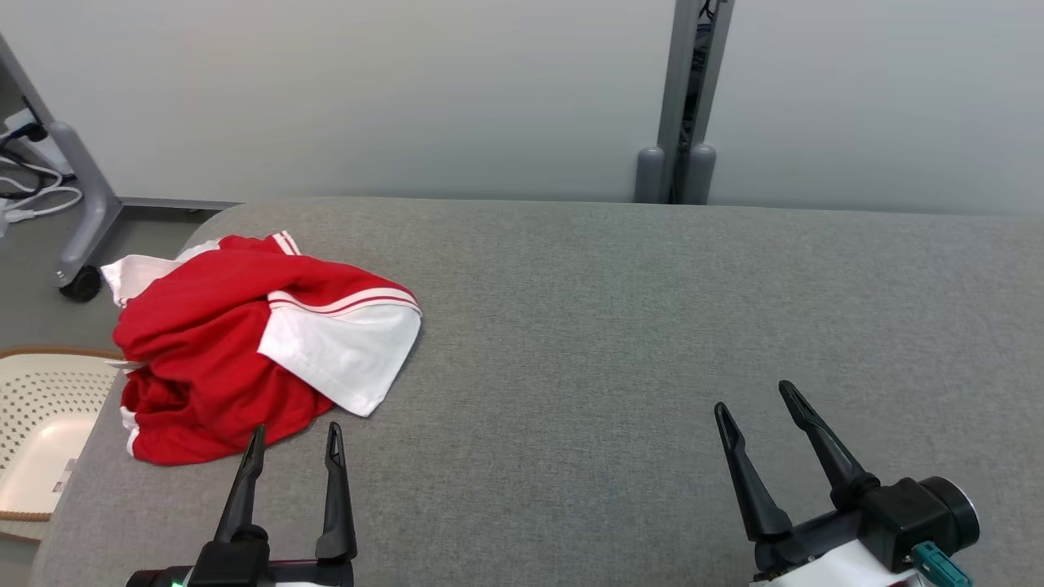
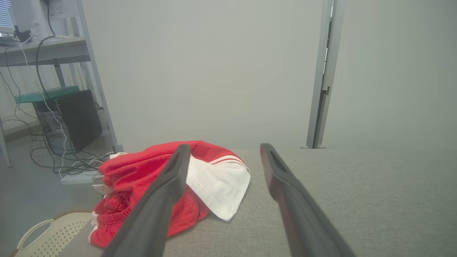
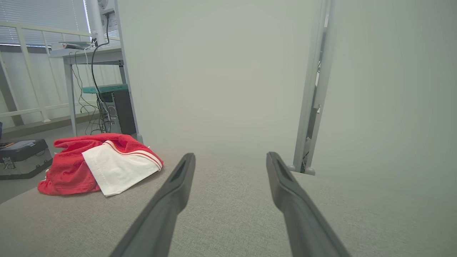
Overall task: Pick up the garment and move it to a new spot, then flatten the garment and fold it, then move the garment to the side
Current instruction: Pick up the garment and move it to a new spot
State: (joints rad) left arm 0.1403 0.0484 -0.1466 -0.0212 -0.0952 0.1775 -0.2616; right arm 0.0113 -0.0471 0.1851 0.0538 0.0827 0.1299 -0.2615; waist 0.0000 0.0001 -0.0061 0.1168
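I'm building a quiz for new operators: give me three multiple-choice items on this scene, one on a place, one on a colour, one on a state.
1. Where on the table does the garment lie? A centre; B left end; C right end.
2. What colours is the garment? A blue and white; B all black; C red and white.
3. How do the jaws of the left gripper and the right gripper stand? A open, empty; B shut on the garment; C shut, empty.
Key: 1 B, it lies bunched by the table's left edge in the head view; 2 C, red cloth with white panels and stripes; 3 A, both pairs stand apart with nothing gripped.
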